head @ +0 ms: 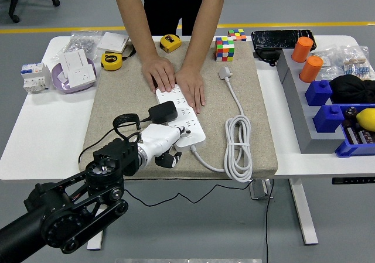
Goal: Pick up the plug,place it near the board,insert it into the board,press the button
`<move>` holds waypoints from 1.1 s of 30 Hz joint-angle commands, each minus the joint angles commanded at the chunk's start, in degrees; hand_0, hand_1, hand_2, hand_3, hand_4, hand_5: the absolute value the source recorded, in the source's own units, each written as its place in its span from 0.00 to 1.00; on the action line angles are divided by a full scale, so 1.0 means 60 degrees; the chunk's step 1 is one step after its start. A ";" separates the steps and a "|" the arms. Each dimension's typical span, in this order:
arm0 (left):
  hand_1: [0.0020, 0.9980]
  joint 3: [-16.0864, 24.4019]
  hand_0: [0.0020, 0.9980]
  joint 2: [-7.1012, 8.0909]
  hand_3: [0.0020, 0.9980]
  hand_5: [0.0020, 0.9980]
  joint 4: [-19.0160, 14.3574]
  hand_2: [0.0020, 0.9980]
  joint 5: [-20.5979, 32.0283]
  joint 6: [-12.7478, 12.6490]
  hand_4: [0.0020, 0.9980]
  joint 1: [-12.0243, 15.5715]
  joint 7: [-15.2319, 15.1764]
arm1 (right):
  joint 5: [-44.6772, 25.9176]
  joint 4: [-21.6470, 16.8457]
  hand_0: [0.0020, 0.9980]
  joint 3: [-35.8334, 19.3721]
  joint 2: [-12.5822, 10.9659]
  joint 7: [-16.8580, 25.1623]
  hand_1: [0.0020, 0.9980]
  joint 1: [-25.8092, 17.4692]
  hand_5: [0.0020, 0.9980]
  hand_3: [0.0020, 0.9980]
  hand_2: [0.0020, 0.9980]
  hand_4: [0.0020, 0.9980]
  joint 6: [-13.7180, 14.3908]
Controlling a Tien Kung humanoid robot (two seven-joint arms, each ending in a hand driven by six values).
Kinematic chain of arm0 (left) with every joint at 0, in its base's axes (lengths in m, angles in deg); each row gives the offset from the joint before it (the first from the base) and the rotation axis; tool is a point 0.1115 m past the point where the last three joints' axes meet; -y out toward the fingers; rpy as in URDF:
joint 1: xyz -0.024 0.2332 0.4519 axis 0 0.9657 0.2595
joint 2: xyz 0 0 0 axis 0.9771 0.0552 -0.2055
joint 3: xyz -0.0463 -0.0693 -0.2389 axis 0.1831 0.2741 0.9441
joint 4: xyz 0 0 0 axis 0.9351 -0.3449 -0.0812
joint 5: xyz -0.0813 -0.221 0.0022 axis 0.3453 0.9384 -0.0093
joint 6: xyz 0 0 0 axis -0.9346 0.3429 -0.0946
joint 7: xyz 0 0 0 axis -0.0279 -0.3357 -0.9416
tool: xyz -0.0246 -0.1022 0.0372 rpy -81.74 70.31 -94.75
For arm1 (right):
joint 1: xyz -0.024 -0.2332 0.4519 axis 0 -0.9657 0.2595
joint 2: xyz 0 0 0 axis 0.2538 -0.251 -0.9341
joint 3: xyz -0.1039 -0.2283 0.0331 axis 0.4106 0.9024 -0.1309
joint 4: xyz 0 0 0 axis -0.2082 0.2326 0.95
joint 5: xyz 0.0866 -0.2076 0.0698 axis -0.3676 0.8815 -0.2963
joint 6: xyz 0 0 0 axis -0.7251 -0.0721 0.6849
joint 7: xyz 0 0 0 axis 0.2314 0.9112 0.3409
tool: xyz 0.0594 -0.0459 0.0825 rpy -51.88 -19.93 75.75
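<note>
The white power strip (pixel 188 124) lies at an angle on the beige mat (pixel 117 99). A black plug (pixel 163 112) sits in the strip's middle, and its black cable (pixel 122 121) loops off to the left. My left hand (pixel 169 148), white with dark fingertips, is at the strip's near end beside the plug. Its fingers are curled and hold nothing. A person at the far side presses both hands (pixel 176 78) flat on the strip's far end. The strip's button is in view beside my fingertips.
The strip's white cord (pixel 238 149) is coiled on the mat's right side. A Rubik's cube (pixel 224 48), tape measures (pixel 111 61) and a socket bowl (pixel 73 72) line the back. Grey tray (pixel 296 105), blue bins and orange cylinders stand at the right.
</note>
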 joint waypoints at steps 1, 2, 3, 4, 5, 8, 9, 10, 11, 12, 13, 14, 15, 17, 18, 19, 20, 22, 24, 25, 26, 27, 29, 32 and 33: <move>0.06 -0.0004 0.11 0.0003 0.90 0.10 0.0023 0.16 0.0007 -0.0001 0.48 0.0000 0.0000 | 0.0006 0.0000 0.81 -0.0006 0.0000 -0.0001 0.72 0.0000 0.57 0.61 0.69 0.89 0.0000; 0.06 -0.0006 0.11 0.0005 0.90 0.09 0.0031 0.16 0.0011 0.0012 0.48 0.0001 0.0001 | 0.0002 0.0000 0.81 -0.0004 0.0000 0.0001 0.72 0.0000 0.57 0.61 0.69 0.89 0.0001; 0.06 -0.0012 0.11 0.0009 0.90 0.09 0.0033 0.16 0.0026 0.0015 0.48 0.0000 -0.0005 | -0.0009 0.0000 0.81 0.0004 0.0000 0.0005 0.72 0.0003 0.57 0.61 0.69 0.89 0.0003; 0.06 -0.0021 0.11 0.0013 0.90 0.09 0.0029 0.16 0.0039 0.0001 0.48 -0.0002 -0.0016 | -0.0020 0.0000 0.81 0.0011 -0.0001 0.0008 0.72 0.0007 0.57 0.61 0.69 0.89 0.0004; 0.06 -0.0026 0.11 0.0014 0.90 0.09 0.0023 0.16 0.0038 -0.0019 0.48 -0.0004 -0.0026 | -0.0022 0.0000 0.81 0.0014 -0.0002 0.0010 0.72 0.0011 0.57 0.61 0.69 0.89 0.0005; 0.06 -0.0017 0.11 -0.0004 0.89 0.09 0.0023 0.16 0.0010 -0.0032 0.48 -0.0010 -0.0044 | -0.0041 0.0000 0.81 0.0031 0.0000 0.0017 0.72 0.0018 0.57 0.61 0.69 0.89 0.0007; 0.06 -0.0017 0.11 -0.0007 0.89 0.09 0.0029 0.16 0.0008 -0.0025 0.48 -0.0014 -0.0044 | -0.0044 0.0000 0.81 0.0034 0.0001 0.0018 0.72 0.0021 0.57 0.61 0.69 0.89 0.0007; 0.06 -0.0020 0.11 -0.0006 0.89 0.09 0.0032 0.16 0.0012 -0.0018 0.48 -0.0017 -0.0043 | -0.0046 0.0000 0.81 0.0035 0.0002 0.0018 0.72 0.0023 0.57 0.61 0.69 0.89 0.0007; 0.06 -0.0029 0.11 0.0000 0.89 0.09 0.0038 0.16 0.0012 -0.0008 0.48 -0.0022 -0.0040 | -0.0048 0.0000 0.81 0.0038 0.0001 0.0019 0.72 0.0024 0.57 0.61 0.69 0.89 0.0007; 0.06 -0.0048 0.11 0.0009 0.89 0.09 0.0048 0.16 0.0024 -0.0002 0.48 -0.0034 -0.0040 | -0.0037 0.0000 0.81 0.0024 0.0001 0.0016 0.72 0.0027 0.57 0.61 0.69 0.89 0.0007; 0.06 -0.0065 0.11 0.0016 0.89 0.09 0.0060 0.16 0.0037 0.0007 0.48 -0.0046 -0.0040 | -0.0022 0.0000 0.81 0.0004 0.0001 0.0011 0.72 0.0029 0.57 0.61 0.69 0.89 0.0006; 0.06 -0.0075 0.11 0.0021 0.88 0.10 0.0069 0.16 0.0046 0.0015 0.47 -0.0054 -0.0039 | -0.0015 0.0000 0.81 -0.0005 0.0001 0.0009 0.72 0.0029 0.57 0.61 0.69 0.89 0.0006; 0.06 -0.0089 0.11 0.0025 0.88 0.10 0.0088 0.16 0.0052 0.0025 0.47 -0.0067 -0.0036 | -0.0018 0.0000 0.81 -0.0004 -0.0001 0.0010 0.72 0.0029 0.57 0.61 0.69 0.89 0.0006; 0.06 -0.0102 0.11 0.0014 0.88 0.10 0.0153 0.16 0.0069 0.0013 0.47 -0.0082 -0.0034 | 0.0001 0.0000 0.81 -0.0026 -0.0006 0.0004 0.72 0.0029 0.57 0.61 0.69 0.89 0.0006; 0.06 -0.0105 0.11 0.0008 0.88 0.10 0.0178 0.16 0.0077 0.0010 0.47 -0.0082 -0.0034 | 0.0005 0.0000 0.81 -0.0028 -0.0007 0.0003 0.72 0.0029 0.57 0.61 0.69 0.89 0.0006; 0.06 -0.0113 0.11 0.0002 0.88 0.10 0.0212 0.16 0.0084 0.0020 0.47 -0.0077 -0.0031 | -0.0013 0.0000 0.81 -0.0012 -0.0007 0.0008 0.72 0.0031 0.57 0.61 0.69 0.89 0.0007; 0.06 -0.0121 0.11 -0.0002 0.87 0.10 0.0232 0.16 0.0092 0.0033 0.47 -0.0073 -0.0028 | -0.0030 0.0000 0.81 0.0000 -0.0008 0.0012 0.72 0.0033 0.57 0.61 0.69 0.89 0.0010; 0.06 -0.0155 0.11 -0.0005 0.87 0.10 0.0285 0.16 0.0120 0.0042 0.47 -0.0074 -0.0028 | -0.0020 0.0000 0.81 -0.0009 -0.0006 0.0010 0.72 0.0034 0.57 0.61 0.69 0.89 0.0010; 0.06 -0.0165 0.11 -0.0011 0.87 0.10 0.0331 0.16 0.0132 0.0061 0.47 -0.0074 -0.0021 | -0.0018 0.0000 0.81 -0.0012 -0.0003 0.0009 0.72 0.0030 0.57 0.61 0.69 0.89 0.0010; 0.06 -0.0163 0.11 -0.0015 0.87 0.10 0.0350 0.16 0.0133 0.0069 0.47 -0.0074 -0.0017 | -0.0021 0.0000 0.81 -0.0012 -0.0001 0.0011 0.72 0.0028 0.57 0.61 0.69 0.89 0.0011; 0.06 -0.0155 0.11 -0.0020 0.85 0.10 0.0385 0.16 0.0124 0.0090 0.47 -0.0079 -0.0011 | -0.0012 0.0000 0.81 -0.0017 0.0002 0.0008 0.72 0.0027 0.57 0.61 0.69 0.89 0.0008; 0.06 -0.0153 0.11 -0.0020 0.85 0.10 0.0410 0.16 0.0123 0.0108 0.47 -0.0085 -0.0010 | -0.0017 0.0000 0.81 -0.0013 0.0003 0.0009 0.72 0.0027 0.57 0.61 0.69 0.89 0.0008; 0.06 -0.0154 0.11 -0.0014 0.85 0.10 0.0421 0.16 0.0122 0.0113 0.47 -0.0090 -0.0014 | -0.0019 0.0000 0.81 -0.0008 0.0004 0.0010 0.72 0.0028 0.57 0.61 0.69 0.89 0.0008; 0.06 -0.0076 0.11 0.0004 0.85 0.10 0.0312 0.16 0.0066 0.0029 0.47 -0.0058 -0.0073 | -0.0019 0.0000 0.81 0.0000 0.0002 0.0012 0.72 0.0024 0.57 0.61 0.69 0.89 0.0008; 0.06 -0.0026 0.11 0.0008 0.85 0.10 0.0234 0.16 0.0024 -0.0005 0.47 -0.0040 -0.0098 | -0.0007 0.0000 0.81 -0.0010 0.0003 0.0008 0.72 0.0019 0.57 0.61 0.69 0.89 0.0007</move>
